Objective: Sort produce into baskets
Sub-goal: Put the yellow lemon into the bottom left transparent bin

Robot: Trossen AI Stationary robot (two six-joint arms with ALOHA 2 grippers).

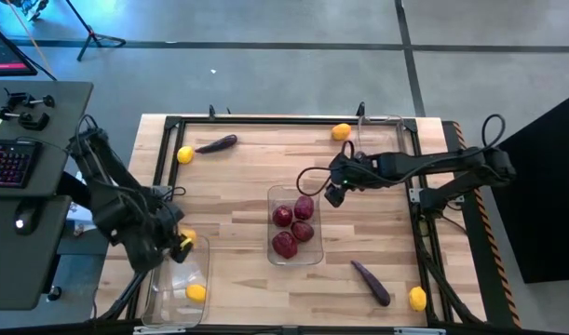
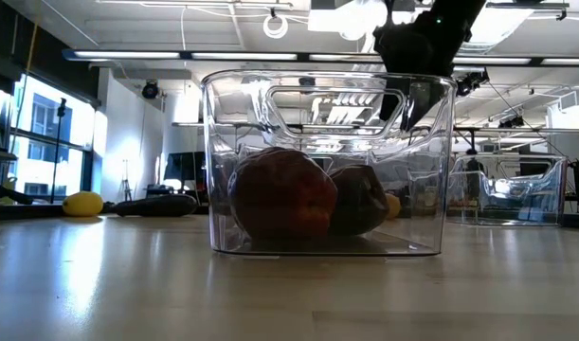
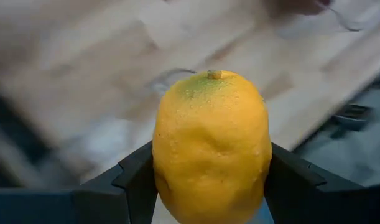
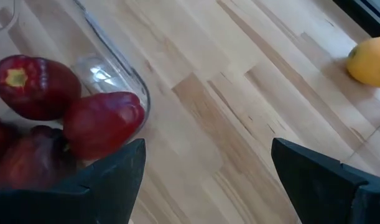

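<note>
My left gripper (image 1: 180,244) is shut on a yellow lemon (image 3: 211,143) above the far end of the clear left basket (image 1: 163,298), in which another lemon (image 1: 196,292) lies. The middle basket (image 1: 314,251) holds several dark red fruits (image 1: 286,244). My right gripper (image 1: 334,193) hangs open over that basket's far right corner, nothing between its fingers (image 4: 115,180). Loose on the table lie a lemon (image 1: 184,154) beside an eggplant (image 1: 217,143) at the far left, a lemon (image 1: 341,132) at the far right, and an eggplant (image 1: 371,282) and lemon (image 1: 417,298) at the near right. My left gripper pinches the lemon's two sides (image 3: 162,168) between its two fingers (image 3: 137,180), around the fruit's lower half. The fingers point steeply down. The lemon's green-tinged stem end (image 3: 213,76) points away from the gripper, and the fruit hangs clear of the table and basket.
A third clear basket (image 1: 388,130) stands at the far right corner, by the lemon there. A black frame (image 1: 265,121) runs along the table's edges. A desk with a keyboard (image 1: 9,163) stands off the table's left. Bare wood lies between the middle basket and the left one.
</note>
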